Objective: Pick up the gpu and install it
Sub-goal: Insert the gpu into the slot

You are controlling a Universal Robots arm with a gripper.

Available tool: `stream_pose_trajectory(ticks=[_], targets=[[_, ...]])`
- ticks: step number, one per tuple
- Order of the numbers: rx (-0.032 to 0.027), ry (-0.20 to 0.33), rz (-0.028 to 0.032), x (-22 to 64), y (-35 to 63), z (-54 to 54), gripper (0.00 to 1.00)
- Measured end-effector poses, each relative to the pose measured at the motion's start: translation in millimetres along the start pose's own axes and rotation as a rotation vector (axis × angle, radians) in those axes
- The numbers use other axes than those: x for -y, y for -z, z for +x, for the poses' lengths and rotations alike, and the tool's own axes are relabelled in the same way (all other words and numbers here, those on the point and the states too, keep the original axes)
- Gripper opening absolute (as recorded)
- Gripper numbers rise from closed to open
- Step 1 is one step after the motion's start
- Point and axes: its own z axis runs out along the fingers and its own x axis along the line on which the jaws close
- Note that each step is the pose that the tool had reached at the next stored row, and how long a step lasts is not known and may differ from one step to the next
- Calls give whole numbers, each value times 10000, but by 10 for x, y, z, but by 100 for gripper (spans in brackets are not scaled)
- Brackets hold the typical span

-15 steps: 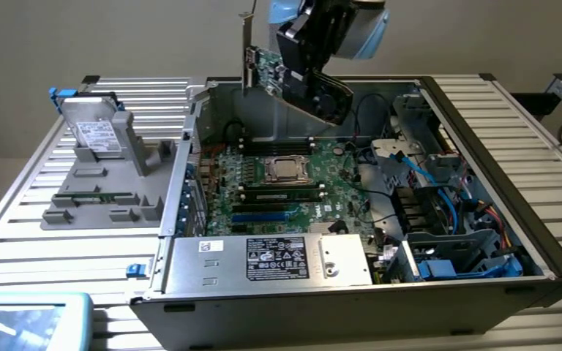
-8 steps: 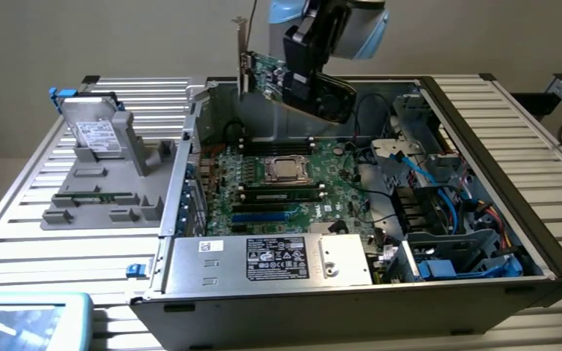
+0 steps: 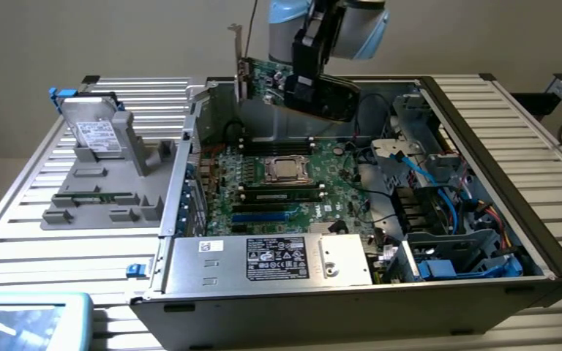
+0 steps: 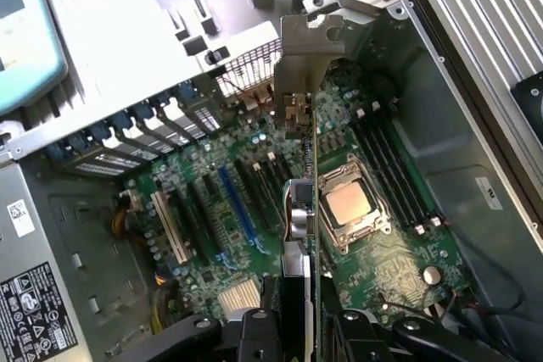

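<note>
gripper (image 3: pixel 306 88) clamped on gpu (image 3: pixel 261 82) | above mobo (image 3: pixel 332 186) | gpu half hid behind gripper

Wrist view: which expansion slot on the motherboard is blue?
The long slot between the white slot and the gpu; the others are black.

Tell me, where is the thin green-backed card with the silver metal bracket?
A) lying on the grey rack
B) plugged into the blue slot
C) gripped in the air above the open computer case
C: the gripper clamps the card, which hangs above the open black case, touching no slot.
</note>
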Motion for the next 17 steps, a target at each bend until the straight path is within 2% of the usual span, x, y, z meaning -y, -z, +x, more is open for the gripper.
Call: stream_pose_trajectory(ticks=[4,17], targets=[[-154,606,116,0,-4,0,28],[-740,2530,479,2,-18,0,28]])
